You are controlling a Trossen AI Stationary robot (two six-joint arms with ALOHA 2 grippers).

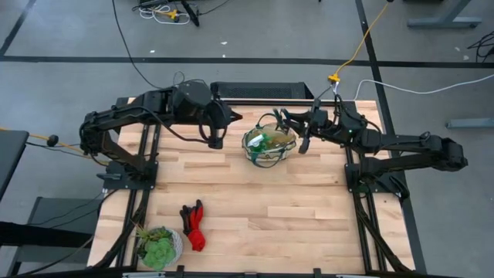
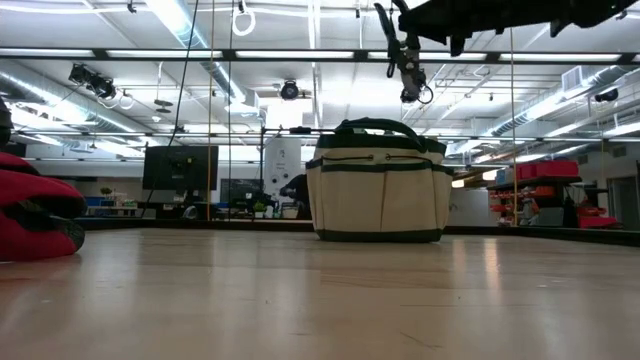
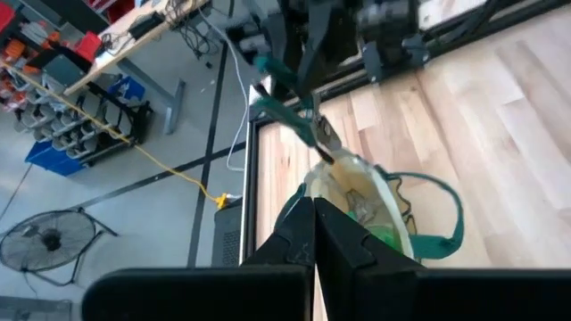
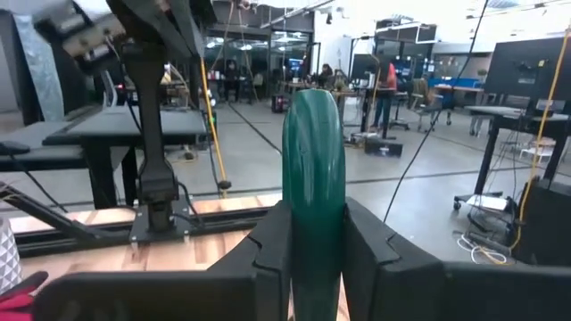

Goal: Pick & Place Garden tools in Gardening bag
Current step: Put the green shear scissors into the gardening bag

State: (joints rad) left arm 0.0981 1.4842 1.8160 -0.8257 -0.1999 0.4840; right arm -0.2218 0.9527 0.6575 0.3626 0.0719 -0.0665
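Jaws of the right gripper (image 4: pixel 314 254) clamped the green-handled shears (image 3: pixel 290 107) above the bag (image 1: pixel 268 145), left gripper (image 3: pixel 314 234) shut empty beside it; next likely lowering and release, gloves (image 1: pixel 193 224) waiting well apart.

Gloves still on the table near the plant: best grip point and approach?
Take the red-and-black gloves from straight above, fingers pinching across the bunched red part nearest the potted plant. They lie flat and limp on the table, so a top-down pinch probably suits; the black finger ends splay loosely.
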